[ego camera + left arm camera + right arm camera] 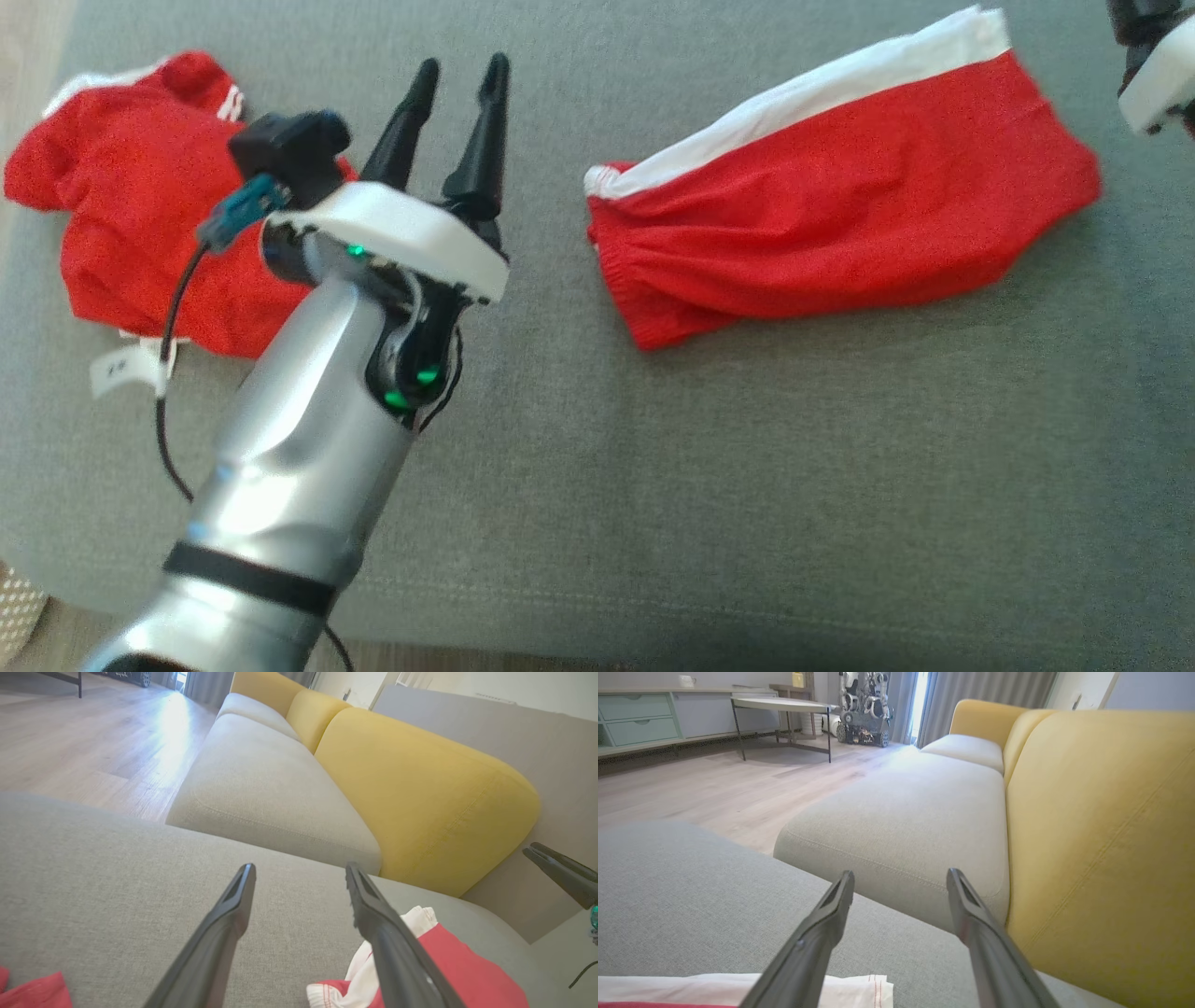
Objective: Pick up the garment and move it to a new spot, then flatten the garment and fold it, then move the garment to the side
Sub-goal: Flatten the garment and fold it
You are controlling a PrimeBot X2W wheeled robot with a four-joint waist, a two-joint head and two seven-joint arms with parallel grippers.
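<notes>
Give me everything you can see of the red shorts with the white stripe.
The shorts are red, soft fabric, with a white stripe along the far edge and a gathered waistband at the left end. They lie flat and slanted, seemingly folded in half, lightly wrinkled, on the grey cushion. Only the cushion touches them; the open left hand stands apart to their left.

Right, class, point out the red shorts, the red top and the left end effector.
red shorts (pixel 840 215): head view, middle of the red fabric.
red top (pixel 131 187): head view, centre of its body.
left end effector (pixel 462 63): head view, midway between its two fingertips.
</notes>
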